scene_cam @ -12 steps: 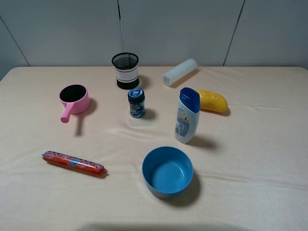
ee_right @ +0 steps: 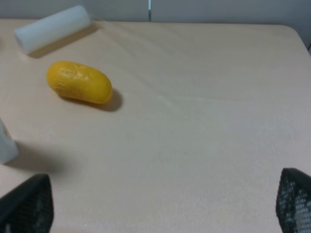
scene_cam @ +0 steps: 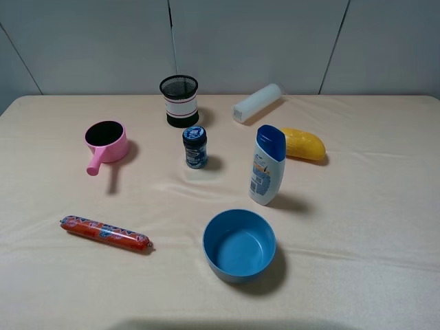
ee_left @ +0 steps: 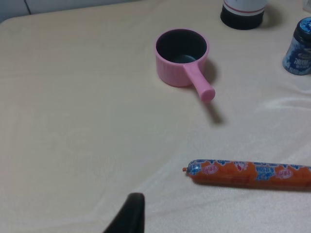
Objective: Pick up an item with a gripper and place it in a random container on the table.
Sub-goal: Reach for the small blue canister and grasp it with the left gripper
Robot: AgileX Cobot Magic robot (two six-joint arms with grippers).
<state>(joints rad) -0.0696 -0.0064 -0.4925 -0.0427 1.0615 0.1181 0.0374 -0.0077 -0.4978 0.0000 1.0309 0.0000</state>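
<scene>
Seemingly nothing done yet. Upper left of the high view: pink saucepan (scene_cam: 115,148), empty, on the bench (scene_cam: 371,227). Right of it, apart: jar (scene_cam: 195,147), upright, untouched. Left end effector (ee_left: 132,214): one finger showing, spread impossible to tell. Right end effector (ee_right: 160,208): spread wide, empty. Left to do: grasp, carry, drop.

Bright, even indoor light from the far left of the high view. Soft shadows fall to the right of the blue bowl (scene_cam: 239,245) and the shampoo bottle (scene_cam: 267,165). Faint sheen on the worktop (scene_cam: 357,206) wrinkles. Wrist views are softer (slightly grainy). The fingers (ee_right: 29,206) of my right hand (ee_right: 160,204) are blurred.
</scene>
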